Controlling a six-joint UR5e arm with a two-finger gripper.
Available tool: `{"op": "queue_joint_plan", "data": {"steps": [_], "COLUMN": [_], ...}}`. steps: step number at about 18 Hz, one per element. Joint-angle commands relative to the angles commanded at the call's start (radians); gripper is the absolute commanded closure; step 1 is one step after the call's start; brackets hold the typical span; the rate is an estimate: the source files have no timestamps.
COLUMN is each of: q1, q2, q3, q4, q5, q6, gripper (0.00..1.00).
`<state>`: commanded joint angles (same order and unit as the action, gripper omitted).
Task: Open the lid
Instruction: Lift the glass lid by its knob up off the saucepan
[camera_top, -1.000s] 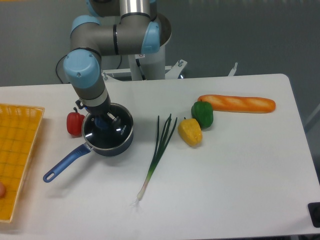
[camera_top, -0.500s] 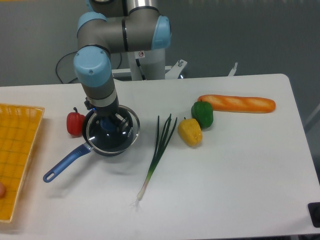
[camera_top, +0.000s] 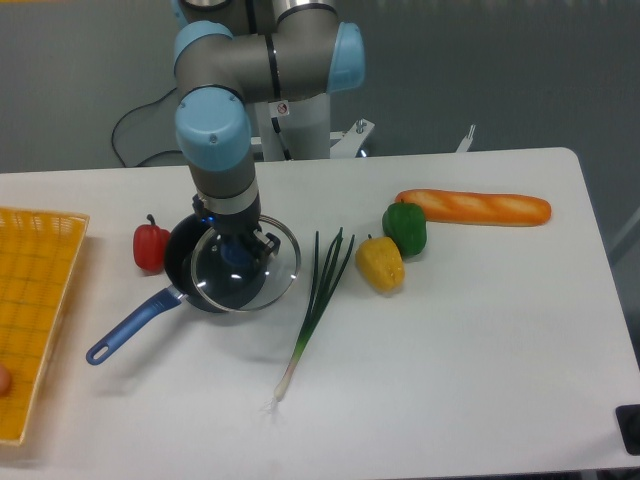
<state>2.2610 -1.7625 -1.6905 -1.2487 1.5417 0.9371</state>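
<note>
The round glass lid (camera_top: 268, 283) with its thin metal rim hangs slightly above and to the right of the dark blue saucepan (camera_top: 190, 270), still overlapping its right half. My gripper (camera_top: 240, 248) points straight down and is shut on the lid's blue centre knob (camera_top: 238, 253). The pan's long blue handle (camera_top: 130, 325) runs toward the lower left. The left part of the pan's opening shows uncovered.
A red pepper (camera_top: 150, 246) sits just left of the pan. A spring onion (camera_top: 315, 305) lies right of the lid. Farther right are a yellow pepper (camera_top: 380, 264), a green pepper (camera_top: 405, 228) and a baguette (camera_top: 474, 207). A yellow basket (camera_top: 30, 300) stands at the left edge.
The gripper has carried the lid up and to the right, off centre from the saucepan. The pan and the other items have stayed in place.
</note>
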Motion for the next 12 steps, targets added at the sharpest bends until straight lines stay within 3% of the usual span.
{"op": "queue_joint_plan", "data": {"steps": [12], "q1": [0.015], "q2": [-0.006], "q3": [-0.003], "q4": [-0.006], "q5": [0.005], "q6": [0.003], "gripper": [0.6]}}
